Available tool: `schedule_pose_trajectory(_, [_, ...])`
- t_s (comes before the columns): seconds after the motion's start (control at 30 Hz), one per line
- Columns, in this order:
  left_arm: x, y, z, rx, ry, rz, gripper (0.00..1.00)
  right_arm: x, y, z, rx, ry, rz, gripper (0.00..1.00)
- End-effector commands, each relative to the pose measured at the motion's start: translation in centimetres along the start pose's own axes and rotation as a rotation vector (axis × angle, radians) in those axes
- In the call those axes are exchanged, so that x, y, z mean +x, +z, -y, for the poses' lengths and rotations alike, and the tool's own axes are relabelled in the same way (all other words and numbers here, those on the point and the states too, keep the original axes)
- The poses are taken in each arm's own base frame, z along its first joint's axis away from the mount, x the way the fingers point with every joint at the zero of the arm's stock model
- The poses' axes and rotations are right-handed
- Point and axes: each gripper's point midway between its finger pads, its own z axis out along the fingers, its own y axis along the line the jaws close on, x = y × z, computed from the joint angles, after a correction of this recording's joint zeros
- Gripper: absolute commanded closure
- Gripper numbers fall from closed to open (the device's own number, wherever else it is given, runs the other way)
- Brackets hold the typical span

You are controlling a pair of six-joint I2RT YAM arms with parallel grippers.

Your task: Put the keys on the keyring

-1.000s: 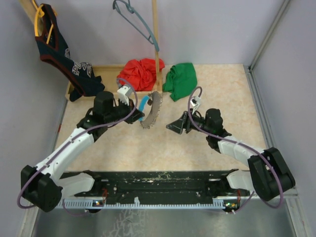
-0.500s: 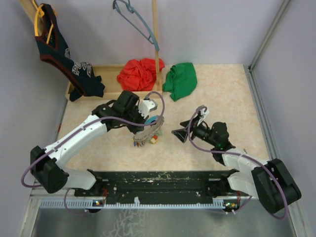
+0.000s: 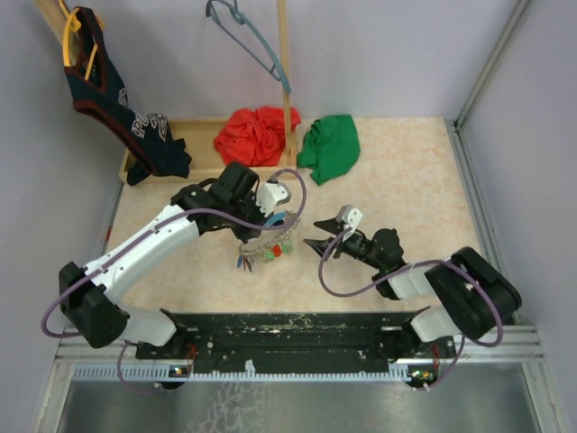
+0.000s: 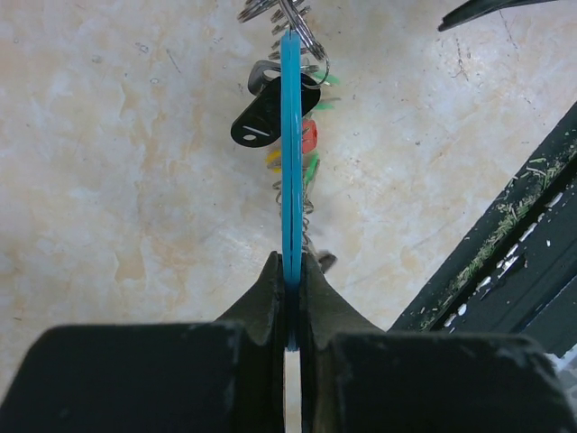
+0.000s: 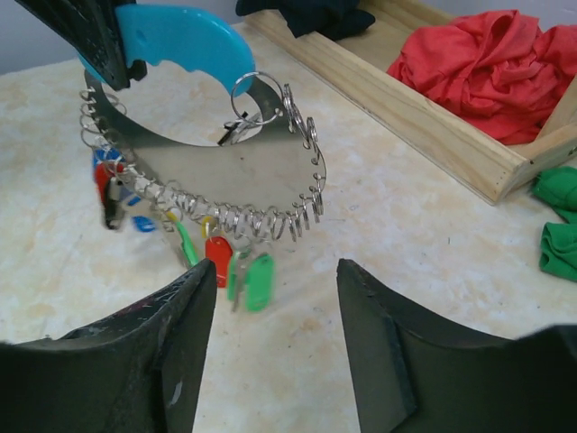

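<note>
My left gripper (image 3: 273, 219) is shut on the light blue handle of the keyring (image 3: 267, 236) and holds it above the table. In the left wrist view the blue handle (image 4: 290, 135) runs edge-on out of my shut left gripper (image 4: 290, 269). The keyring's grey metal arc (image 5: 216, 176) carries several small rings. The keys (image 5: 236, 271), with red, green, blue and yellow tags, hang from those rings; they also show in the top view (image 3: 260, 256). My right gripper (image 3: 311, 244) is open and empty just right of the keys, low over the table (image 5: 277, 271).
A wooden tray (image 3: 194, 126) at the back holds a red cloth (image 3: 257, 135). A green cloth (image 3: 329, 149) lies beside it. A dark garment (image 3: 117, 99) hangs back left. A blue-grey hanger (image 3: 248, 36) hangs on a wooden pole (image 3: 285, 72). A black rail (image 3: 297, 329) lines the near edge.
My left arm has moved the keyring slightly toward the near edge and lowered it, and the keys now dangle. My right gripper has moved slightly lower, close to the keys.
</note>
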Motion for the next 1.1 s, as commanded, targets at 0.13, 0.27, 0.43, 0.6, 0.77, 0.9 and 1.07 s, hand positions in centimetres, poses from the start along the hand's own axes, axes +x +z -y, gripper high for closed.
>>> schedule_pose_trajectory(0.13, [-0.1, -0.4, 1.4, 0.047, 0.015, 0.070, 1.00, -1.9, 1.3, -0.5, -0.023, -0.198, 0.169, 0.55])
schedule_pose_trajectory(0.27, [0.2, -0.3, 1.8, 0.062, 0.017, 0.080, 1.00, -0.7, 2.0, -0.7, -0.039, -0.217, 0.140, 0.56])
schedule_pose_trajectory(0.43, [0.5, -0.2, 2.0, 0.071, 0.023, 0.088, 1.00, -0.1, 2.4, -1.2, -0.065, -0.243, 0.122, 0.57])
schedule_pose_trajectory(0.6, [0.6, -0.2, 2.3, 0.087, 0.026, 0.090, 1.00, 2.0, 2.8, -1.5, -0.069, -0.239, 0.064, 0.61])
schedule_pose_trajectory(0.77, [0.0, -0.4, 2.3, 0.082, 0.034, 0.125, 1.00, 2.7, 2.8, -1.5, -0.053, -0.243, 0.047, 0.69])
schedule_pose_trajectory(0.9, [-0.2, -0.5, 2.5, 0.096, 0.037, 0.139, 1.00, 2.8, 2.9, -1.4, -0.044, -0.244, 0.050, 0.73])
schedule_pose_trajectory(1.07, [-0.2, -0.4, 2.7, 0.107, 0.037, 0.138, 1.00, 2.3, 3.0, -1.5, -0.039, -0.242, 0.071, 0.76])
